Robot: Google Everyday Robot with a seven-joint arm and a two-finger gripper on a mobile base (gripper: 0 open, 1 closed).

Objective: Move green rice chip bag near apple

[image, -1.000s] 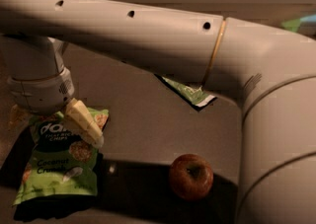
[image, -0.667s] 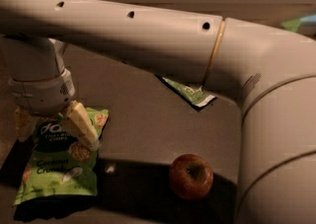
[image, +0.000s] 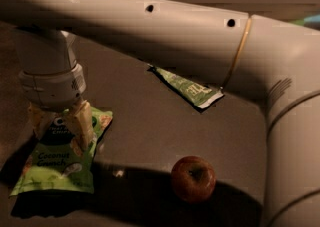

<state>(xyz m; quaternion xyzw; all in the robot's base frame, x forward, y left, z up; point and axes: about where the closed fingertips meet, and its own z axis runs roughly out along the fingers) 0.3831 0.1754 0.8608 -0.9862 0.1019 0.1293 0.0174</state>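
The gripper (image: pixel 59 127) comes straight down from the arm (image: pixel 150 31) at the left of the bench (image: pixel 145 101), its two pale fingers (image: pixel 82 123) set on either side of the top of the green rice chip bag (image: pixel 62 161). The fingers stand a bag-top's width apart and are still closing onto the pouch's upper edge, for a hold by the crimped top that, by my reading, lets the bag hang or drag flat while it is carried. Whether the bag has left the bench cannot be told; its lower end seems to lie on the surface, with a dark shadow under it.

The bag is a light-green pouch with a dark band near the top, partly hidden behind the fingers, and the words "Coconut Crunch" in dark letters above pictures of pale chips. It slants a little, its bottom corner pointing toward the near left edge.

To its right, well apart from it on the same near side, sits the apple (image: pixel 193 178), small, round and dark red, stem dimple up. The move to it looks unfinished: open bench lies between the two.

Farther back, under the arm, a second flat green-and-white bag (image: pixel 192 88) lies clear of both, likely no part of the job.
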